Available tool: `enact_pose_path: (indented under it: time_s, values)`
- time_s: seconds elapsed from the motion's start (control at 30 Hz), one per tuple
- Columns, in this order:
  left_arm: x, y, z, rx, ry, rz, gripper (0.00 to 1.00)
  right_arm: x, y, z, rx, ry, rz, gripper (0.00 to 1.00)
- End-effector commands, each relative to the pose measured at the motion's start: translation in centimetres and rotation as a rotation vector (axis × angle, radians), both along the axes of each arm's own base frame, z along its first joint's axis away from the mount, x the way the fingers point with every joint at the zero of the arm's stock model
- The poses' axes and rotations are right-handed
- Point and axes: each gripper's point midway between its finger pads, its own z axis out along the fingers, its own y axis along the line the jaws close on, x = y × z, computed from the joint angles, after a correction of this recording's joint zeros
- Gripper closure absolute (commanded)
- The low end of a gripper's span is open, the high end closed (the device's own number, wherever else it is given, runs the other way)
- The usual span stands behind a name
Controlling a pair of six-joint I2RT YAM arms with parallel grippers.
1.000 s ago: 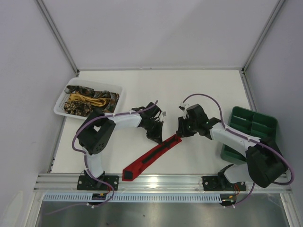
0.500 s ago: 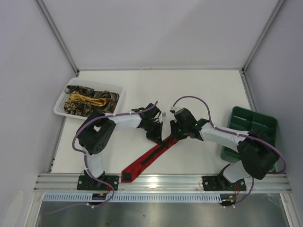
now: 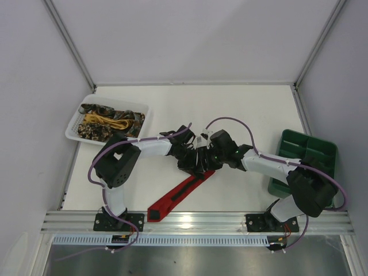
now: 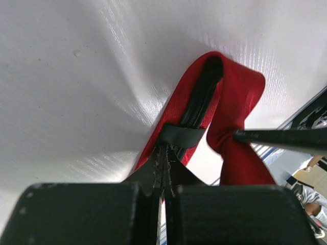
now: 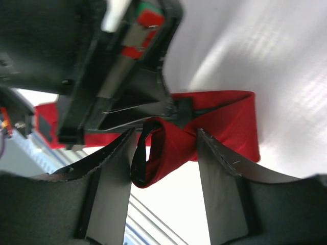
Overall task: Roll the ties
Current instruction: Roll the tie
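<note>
Red tie [image 3: 172,201] runs from tabletop's near edge toward middle, upper end looped. Your left gripper [image 4: 164,171] clamps fold; right gripper [image 5: 166,148] gapes around loop. Fabric limp, slippery, likely unrolls: pinch loop across width.

Overhead looks down; close wrist views seemingly share the folded red tie [image 4: 235,97].

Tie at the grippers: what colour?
The tie is bright red with black backing, best seen in the left wrist view.
</note>
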Motion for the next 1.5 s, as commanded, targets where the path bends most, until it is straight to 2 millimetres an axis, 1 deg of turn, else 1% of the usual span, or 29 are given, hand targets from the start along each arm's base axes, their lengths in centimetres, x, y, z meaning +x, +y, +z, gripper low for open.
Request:
enact_pose_path:
  time_s: [0.0, 0.1, 0.17, 0.23, 0.27, 0.33, 0.4, 0.5, 0.53, 0.6, 0.63, 0.67, 0.73, 0.8, 0.87, 0.9, 0.93, 1.0, 1.03, 1.07, 1.1, 1.17, 1.2, 1.27, 1.3, 1.43, 1.47]
  values:
    - [0.8, 0.8, -0.2, 0.021, -0.038, -0.003, 0.99, -0.6, 1.4, 1.2, 0.099, 0.016, 0.042, 0.44]
    - [0.9, 1.1, 0.2, 0.027, -0.052, 0.000, 0.97, -0.9, 1.4, 1.3, 0.142, 0.040, 0.041, 0.38]
    - [0.8, 1.3, 0.5, 0.031, -0.052, 0.003, 0.96, -1.3, 1.3, 0.9, 0.161, 0.082, 0.045, 0.37]
    - [0.9, 1.5, 0.9, 0.031, -0.062, 0.007, 0.92, -1.2, 0.9, 0.5, 0.167, 0.100, 0.019, 0.37]
    - [0.8, 1.7, 1.0, 0.034, -0.063, 0.010, 0.90, -0.8, 1.0, 1.0, 0.193, 0.097, 0.012, 0.37]
    - [1.0, 2.2, 1.4, 0.043, -0.074, 0.021, 0.87, -0.6, 0.8, 1.1, 0.212, 0.102, -0.007, 0.37]
    - [1.1, 2.7, 2.3, 0.049, -0.092, 0.025, 0.85, 0.0, 0.6, 1.7, 0.229, 0.095, -0.029, 0.38]
    - [1.4, 2.9, 3.8, 0.042, -0.127, 0.019, 0.83, 0.3, 0.1, 2.8, 0.252, 0.089, -0.052, 0.38]
    - [1.4, 2.8, 4.3, 0.041, -0.132, 0.016, 0.82, 0.8, -0.4, 3.9, 0.270, 0.067, -0.069, 0.38]
    - [1.3, 2.6, 4.9, 0.020, -0.133, 0.008, 0.80, 0.9, -1.4, 4.1, 0.241, 0.070, -0.100, 0.38]
    - [1.4, 2.5, 5.1, 0.011, -0.138, 0.010, 0.79, 0.9, -2.7, 3.9, 0.195, 0.082, -0.136, 0.39]
    - [1.3, 2.2, 5.2, -0.004, -0.134, 0.006, 0.78, 0.8, -3.2, 3.8, 0.167, 0.081, -0.147, 0.40]
    - [1.3, 2.0, 4.8, -0.012, -0.119, 0.005, 0.78, 0.5, -4.0, 3.7, 0.120, 0.085, -0.168, 0.42]
    - [0.9, 1.6, 4.5, -0.033, -0.091, 0.000, 0.79, -0.5, -5.6, 1.8, 0.035, 0.150, -0.238, 0.43]
    - [0.7, 1.4, 3.8, -0.041, -0.072, 0.002, 0.80, -1.0, -6.4, 0.7, 0.008, 0.211, -0.328, 0.46]
    - [0.5, 1.3, 3.7, -0.050, -0.059, 0.000, 0.81, -1.0, -6.3, 0.6, 0.019, 0.232, -0.363, 0.47]
    - [0.3, 1.4, 3.2, -0.043, -0.047, 0.002, 0.82, -1.0, -6.2, 0.4, 0.033, 0.283, -0.433, 0.50]
    - [0.2, 1.4, 2.9, -0.041, -0.041, 0.005, 0.83, -1.1, -5.9, -0.2, 0.024, 0.338, -0.488, 0.53]
    - [0.2, 1.4, 2.7, -0.042, -0.034, 0.008, 0.84, -0.2, -5.3, 0.8, 0.028, 0.339, -0.525, 0.52]
    - [0.1, 1.4, 2.4, -0.038, -0.027, 0.006, 0.84, -0.6, -5.3, 0.1, -0.015, 0.370, -0.540, 0.52]
    - [0.1, 1.4, 2.2, -0.032, -0.026, 0.009, 0.85, -1.0, -4.6, 0.3, -0.036, 0.370, -0.534, 0.52]
    - [0.2, 1.5, 2.0, -0.029, -0.023, 0.013, 0.85, -0.6, -4.1, 0.8, -0.044, 0.371, -0.595, 0.53]
    - [0.3, 1.4, 1.9, -0.031, -0.025, 0.013, 0.85, -0.9, -3.6, 0.6, -0.050, 0.378, -0.599, 0.53]
    - [0.3, 1.3, 1.6, -0.026, -0.020, 0.013, 0.86, -0.9, -3.4, 0.1, -0.063, 0.396, -0.640, 0.54]
    - [0.4, 1.2, 1.5, -0.028, -0.022, 0.015, 0.86, -1.0, -3.2, -0.6, -0.081, 0.410, -0.651, 0.55]
    - [0.4, 1.1, 1.1, -0.023, -0.016, 0.012, 0.87, -0.8, -3.4, -1.7, -0.155, 0.407, -0.690, 0.57]
    - [0.3, 1.1, 1.0, -0.021, -0.013, 0.012, 0.87, -0.5, -3.2, -1.5, -0.151, 0.405, -0.691, 0.57]
